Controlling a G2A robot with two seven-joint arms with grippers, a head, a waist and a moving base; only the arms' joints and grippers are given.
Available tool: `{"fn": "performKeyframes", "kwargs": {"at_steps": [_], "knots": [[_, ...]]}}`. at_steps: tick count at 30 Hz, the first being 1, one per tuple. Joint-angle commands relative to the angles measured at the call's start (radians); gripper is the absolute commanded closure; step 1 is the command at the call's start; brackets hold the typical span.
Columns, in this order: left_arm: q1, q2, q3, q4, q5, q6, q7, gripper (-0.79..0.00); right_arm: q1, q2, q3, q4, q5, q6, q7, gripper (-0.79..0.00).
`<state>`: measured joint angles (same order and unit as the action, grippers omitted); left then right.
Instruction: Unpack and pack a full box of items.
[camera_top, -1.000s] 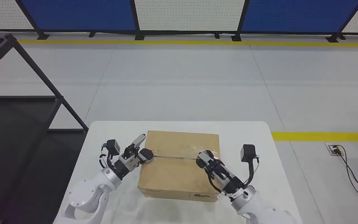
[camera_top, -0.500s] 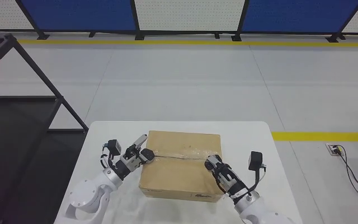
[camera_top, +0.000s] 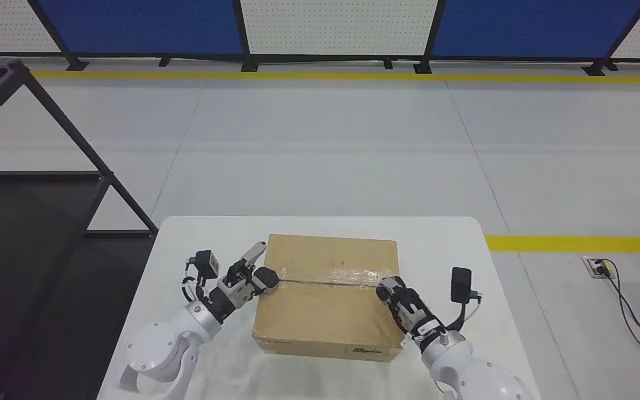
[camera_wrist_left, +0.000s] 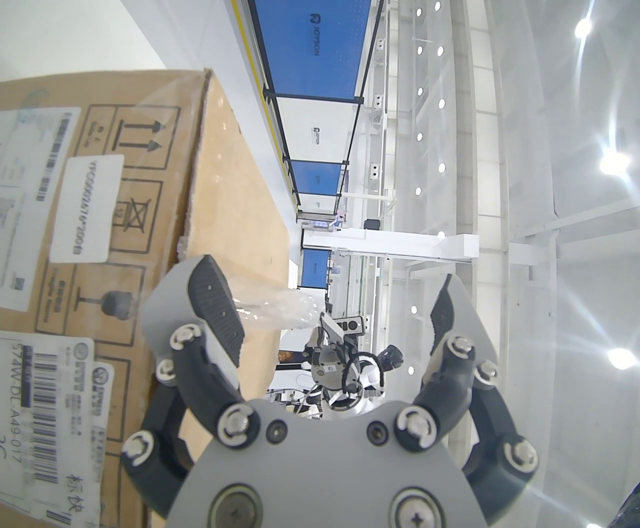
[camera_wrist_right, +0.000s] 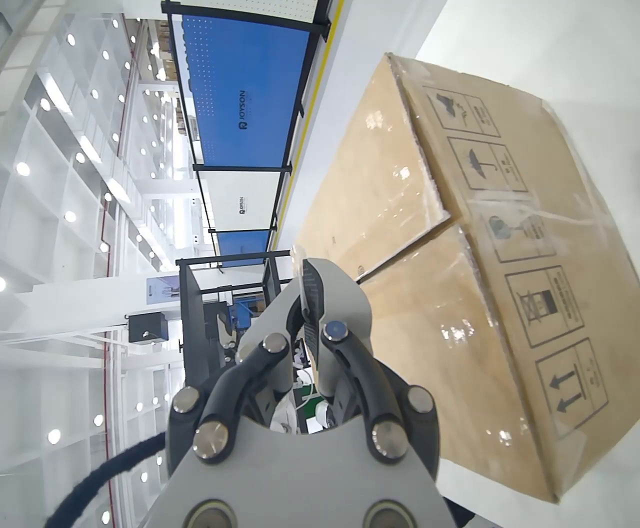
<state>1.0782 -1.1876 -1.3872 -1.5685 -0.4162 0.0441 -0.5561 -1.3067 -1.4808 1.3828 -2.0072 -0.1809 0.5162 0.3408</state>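
Cardboard box (camera_top: 325, 305), one, on one white table (camera_top: 200, 240); left fingers (camera_wrist_left: 215, 305) wide apart, empty; right fingers (camera_wrist_right: 312, 295) together.

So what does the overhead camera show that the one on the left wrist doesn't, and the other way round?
From above: the whole closed top of the box with its taped seam, the white table under it, and the left gripper and right gripper at opposite ends of that seam.
From the left wrist: the box's end face with stickers and handling symbols, and a crumpled bit of clear tape beside one finger pad of the open gripper.
Both: the cardboard box and the left gripper.
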Motion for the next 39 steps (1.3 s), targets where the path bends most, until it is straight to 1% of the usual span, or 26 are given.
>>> {"fn": "performKeyframes", "kwargs": {"at_steps": [1, 13, 30, 34, 39], "knots": [[0.001, 0.000, 0.000, -0.001, 0.000, 0.000, 0.001, -0.785, 0.011, 0.002, -0.003, 0.005, -0.010, 0.023, 0.009, 0.000], [0.009, 0.001, 0.003, -0.009, -0.002, -0.003, -0.003, -0.785, 0.024, 0.008, -0.027, 0.004, -0.054, 0.088, -0.035, 0.000], [0.044, 0.005, 0.004, -0.043, 0.005, -0.003, -0.034, -0.785, 0.002, 0.020, -0.012, -0.027, -0.069, 0.114, -0.045, 0.000], [0.058, 0.007, 0.003, -0.060, 0.012, -0.010, -0.044, -0.785, 0.007, 0.021, -0.002, -0.022, -0.055, 0.105, -0.048, 0.000], [0.063, 0.007, -0.008, -0.063, -0.005, -0.020, -0.028, -0.785, 0.001, 0.025, -0.013, -0.029, -0.049, 0.031, -0.029, 0.000]]}}
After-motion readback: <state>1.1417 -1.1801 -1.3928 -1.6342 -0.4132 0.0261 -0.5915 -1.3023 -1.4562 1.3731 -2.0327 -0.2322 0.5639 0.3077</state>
